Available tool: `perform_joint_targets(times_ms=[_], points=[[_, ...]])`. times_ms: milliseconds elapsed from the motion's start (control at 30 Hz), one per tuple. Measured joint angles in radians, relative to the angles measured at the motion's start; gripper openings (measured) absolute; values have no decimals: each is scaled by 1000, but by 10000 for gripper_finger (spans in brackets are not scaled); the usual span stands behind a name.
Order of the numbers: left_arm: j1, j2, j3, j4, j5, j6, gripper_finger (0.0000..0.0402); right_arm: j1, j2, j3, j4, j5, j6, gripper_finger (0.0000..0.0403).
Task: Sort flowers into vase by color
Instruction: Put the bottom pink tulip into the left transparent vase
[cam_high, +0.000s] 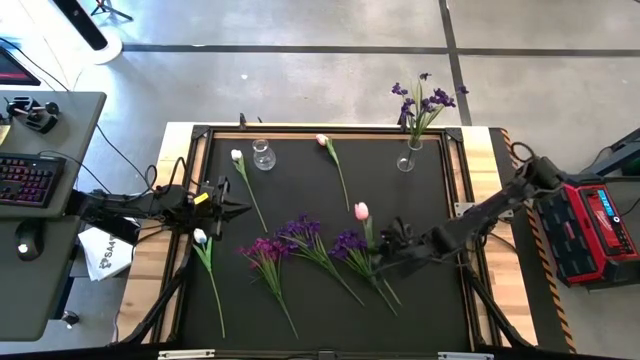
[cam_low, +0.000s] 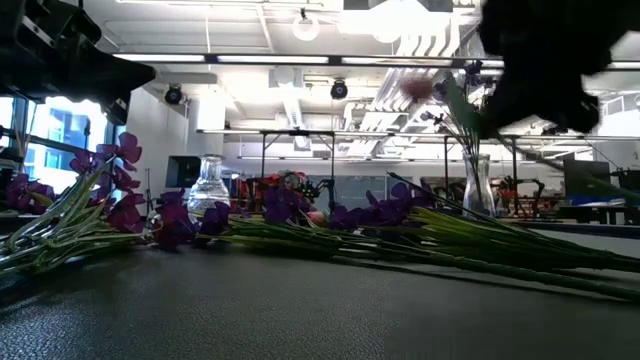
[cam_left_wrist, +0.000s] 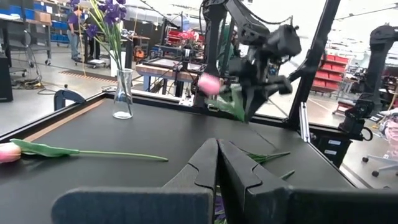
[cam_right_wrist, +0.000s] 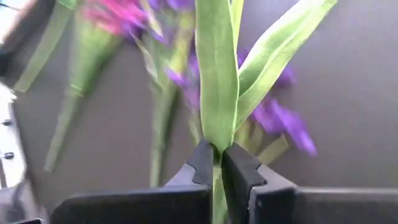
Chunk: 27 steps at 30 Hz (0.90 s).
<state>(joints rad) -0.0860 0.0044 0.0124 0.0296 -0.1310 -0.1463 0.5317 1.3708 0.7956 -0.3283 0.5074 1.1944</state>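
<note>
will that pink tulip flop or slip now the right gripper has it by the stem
The pink tulip probably droops: its bud sits far out from the right gripper, which is shut on the thin stem. It looks light. It may twist or slide, since little stem lies between the pads.
</note>
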Motion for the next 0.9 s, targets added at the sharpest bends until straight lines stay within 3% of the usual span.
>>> perform_joint_targets(times_ms=[133, 200, 300, 433, 633, 900], points=[[0, 0, 0, -2, 98, 13, 0, -2, -25, 0, 171, 91, -275, 1], [0, 4, 0, -1, 204, 45, 0, -8, -24, 0, 274, 94, -428, 1], [-5, 20, 0, 15, 274, 87, 0, -22, -17, 2, 432, 88, -617, 1], [-31, 60, 0, 72, 279, 161, 0, -50, -8, 2, 553, 45, -800, 0], [-71, 157, 0, 233, 274, 257, 1, -106, 1, 2, 617, -8, -922, 0], [-95, 311, 0, 421, 126, 334, 53, -165, 6, 2, 795, -129, -1084, 0]])
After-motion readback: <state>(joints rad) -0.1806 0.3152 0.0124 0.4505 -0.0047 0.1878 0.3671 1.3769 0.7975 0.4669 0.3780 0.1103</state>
